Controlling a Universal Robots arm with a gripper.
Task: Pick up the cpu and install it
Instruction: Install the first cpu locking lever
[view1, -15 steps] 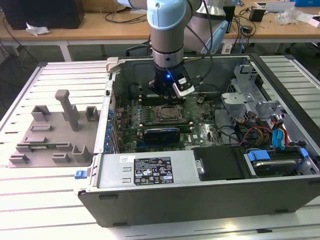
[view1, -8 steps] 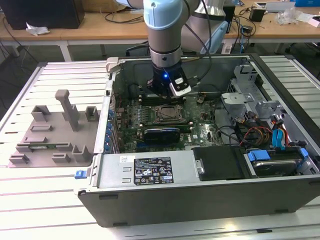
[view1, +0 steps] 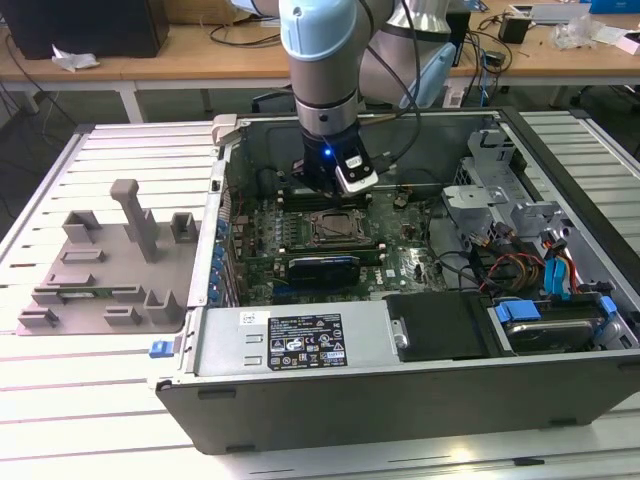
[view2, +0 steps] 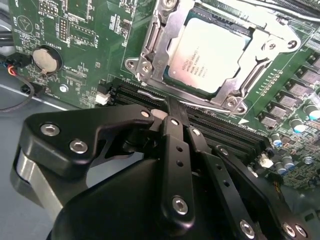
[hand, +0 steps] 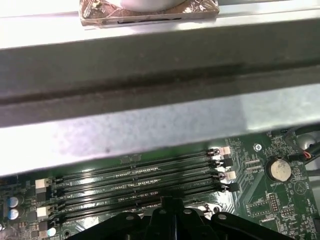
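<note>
1. In the second wrist view the jaws are pressed together and carry nothing. Their black tip hangs over the memory slots (view2: 225, 127), just beside the socket frame (view2: 152, 50) and apart from it. The cpu (view2: 209, 52) lies flat inside that frame, square to it, on the motherboard (view2: 85, 30).
2. The placing looks done, so doing this step well means leaving the chip alone. The jaws should stay off the thin lever (view2: 150, 94) at the frame's near edge and off the slot latches. The chip should sit level, with an even gap all round. I cannot tell whether the frame is clamped down.
3. The cpu's top is matte silvery metal with rounded shoulders. The frame is bright stamped steel with screw heads at its corners, and the board is glossy green with a round, shiny coin cell (view2: 46, 59). The jaw links are matte black with silver rivets.
4. In the first wrist view the black links sit over four long black memory slots (hand: 135, 182) with white and black end latches. Past them runs the case's dull grey sheet-metal wall (hand: 150, 130).
5. In the exterior view the pale blue arm (view1: 320, 60) reaches straight down into the open computer case (view1: 400, 400). The jaws are low over the board, on the socket's far side. A grey plastic tray (view1: 100, 270) with upright posts lies on the slatted white desk (view1: 60, 420), beside the case at the exterior view's left.
</note>
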